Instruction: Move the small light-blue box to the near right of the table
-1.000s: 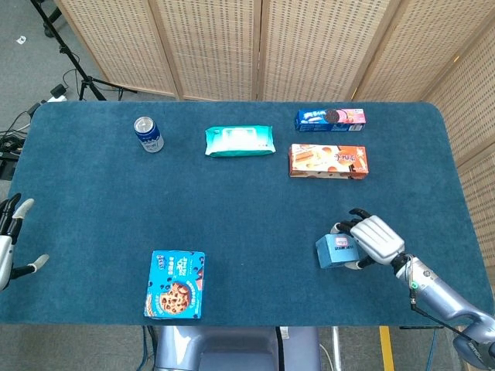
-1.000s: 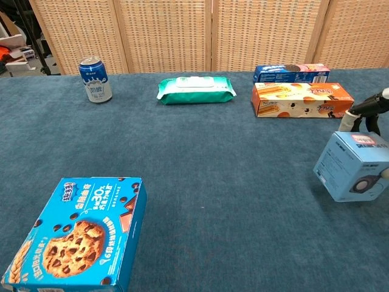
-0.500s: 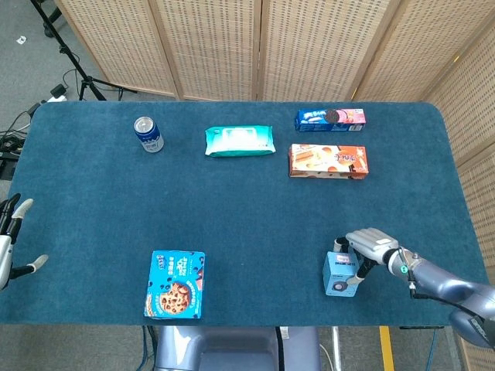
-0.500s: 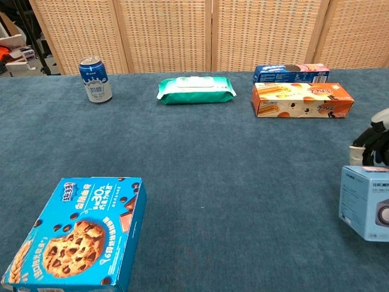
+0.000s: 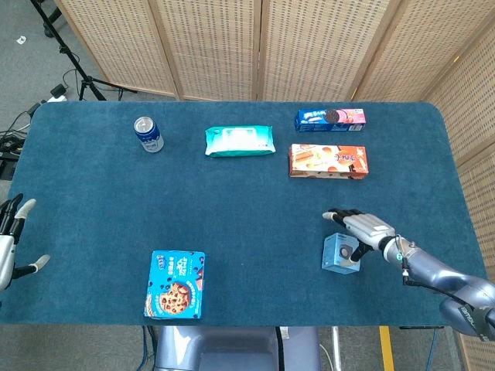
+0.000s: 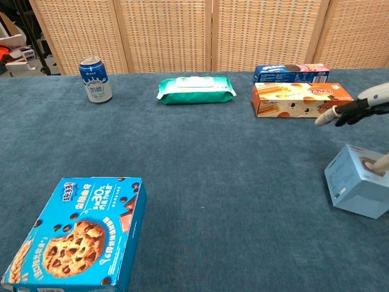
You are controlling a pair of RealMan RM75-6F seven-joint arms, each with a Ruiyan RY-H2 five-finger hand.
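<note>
The small light-blue box (image 5: 337, 255) stands on the blue table (image 5: 247, 209) at the near right, also seen low at the right edge of the chest view (image 6: 355, 190). My right hand (image 5: 362, 229) hovers just over its far side with the fingers stretched out and apart (image 6: 340, 114). Only the thumb (image 6: 380, 162) touches the box's top; nothing is gripped. My left hand (image 5: 9, 246) hangs off the table's near-left edge, fingers apart and empty.
A blue chocolate-chip cookie box (image 5: 175, 284) lies at the near left. Along the far side are a blue can (image 5: 148, 134), a teal wipes pack (image 5: 239, 141), an orange biscuit box (image 5: 328, 161) and a blue-and-pink cookie pack (image 5: 330, 118).
My right hand held the box tilted in the air, set it down on the table and let go. Its fingers have since lifted and straightened. The left hand has not moved.
</note>
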